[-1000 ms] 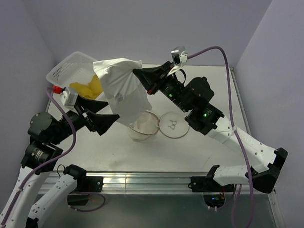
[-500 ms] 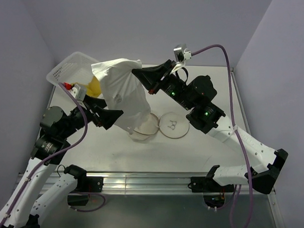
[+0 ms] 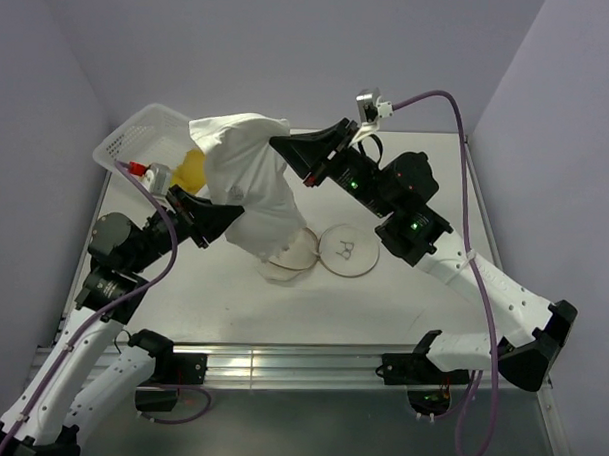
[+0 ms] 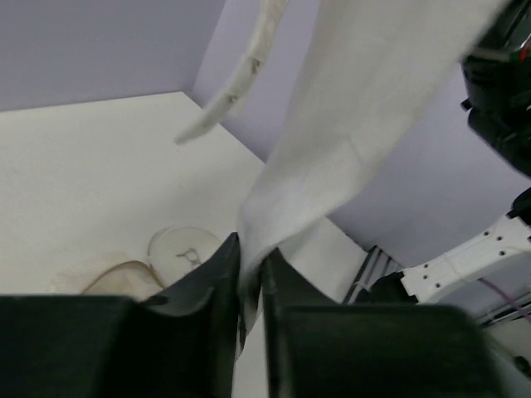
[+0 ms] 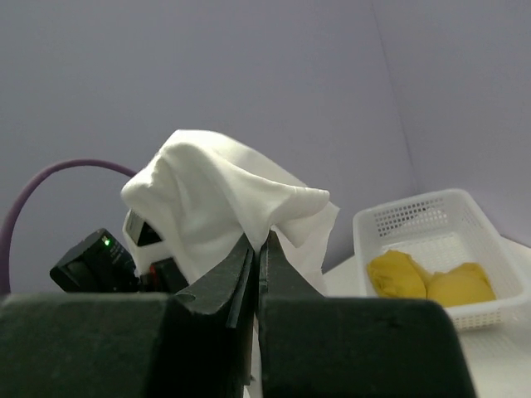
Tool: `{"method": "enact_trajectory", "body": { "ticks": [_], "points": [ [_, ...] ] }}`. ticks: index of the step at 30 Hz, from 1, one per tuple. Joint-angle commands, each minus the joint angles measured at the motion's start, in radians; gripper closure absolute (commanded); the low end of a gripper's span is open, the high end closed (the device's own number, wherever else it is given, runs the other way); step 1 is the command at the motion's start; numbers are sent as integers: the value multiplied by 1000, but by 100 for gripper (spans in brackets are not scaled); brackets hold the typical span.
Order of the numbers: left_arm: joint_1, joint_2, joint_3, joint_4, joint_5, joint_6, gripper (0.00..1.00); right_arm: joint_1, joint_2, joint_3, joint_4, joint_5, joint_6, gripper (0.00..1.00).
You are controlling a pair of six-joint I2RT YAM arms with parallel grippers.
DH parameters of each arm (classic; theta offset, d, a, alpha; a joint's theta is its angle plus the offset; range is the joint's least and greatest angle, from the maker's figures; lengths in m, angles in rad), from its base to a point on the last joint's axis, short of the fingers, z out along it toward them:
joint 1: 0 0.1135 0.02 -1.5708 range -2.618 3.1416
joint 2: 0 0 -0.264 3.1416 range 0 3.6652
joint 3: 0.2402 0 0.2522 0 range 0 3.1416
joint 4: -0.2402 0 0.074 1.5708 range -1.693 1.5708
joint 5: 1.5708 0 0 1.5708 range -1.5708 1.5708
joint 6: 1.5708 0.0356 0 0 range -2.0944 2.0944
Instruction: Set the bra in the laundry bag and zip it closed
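The bra, a single white piece of cloth, hangs in the air over the middle of the tabletop, stretched between both arms. The right gripper holds its upper part: the two fingers are pressed together with a fold of the fabric pinched between them, and the cloth bunches up over their tips. The left gripper has its two fingers drawn in on the lower edge of the bra, with the fabric caught in the narrow slot between them. From there the cloth runs up and away, and one strap dangles free beside it.

Directly below the bra's lower end one laundry bag sits on the tabletop near its middle, mouth up, partly covered by the hanging cloth. Its one round lid lies flat on the tabletop just to the right of it, touching its rim, black mark facing up.

One white perforated basket stands at the far left corner of the tabletop, well apart from the bag, with two yellow bundles inside it, side by side
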Motion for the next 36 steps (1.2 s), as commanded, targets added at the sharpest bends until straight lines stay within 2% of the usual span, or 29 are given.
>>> {"method": "enact_trajectory", "body": {
  "ticks": [1, 2, 9, 13, 18, 21, 25, 26, 29, 36],
  "points": [
    [2, 8, -2, 93, 3, -46, 89, -20, -58, -47, 100, -30, 18, 100],
    [2, 11, -4, 96, -4, -52, 100, -33, -63, -70, 110, -38, 19, 100],
    [2, 66, 45, 66, -11, -91, 100, -63, -122, -171, 252, -84, -13, 100],
    [3, 107, 93, 0, -91, -71, 100, -69, -170, -237, 346, -168, -45, 100],
    [3, 190, 185, -90, -126, -59, 100, -69, -233, -309, 410, -296, -92, 89],
    [6, 226, 242, -134, -157, -45, 100, -69, -270, -345, 348, -355, -132, 83],
    [12, 247, 297, -164, -195, -28, 100, -69, -333, -469, 337, -330, -154, 77],
    [14, 247, 308, -166, -203, -26, 100, -69, -362, -528, 341, -302, -149, 65],
    [14, 250, 329, -175, -205, -17, 100, -73, -403, -619, 332, -202, -151, 38],
    [14, 224, 346, -198, -260, 14, 100, -104, -497, -666, 243, -227, -143, 17]
  ]
}}
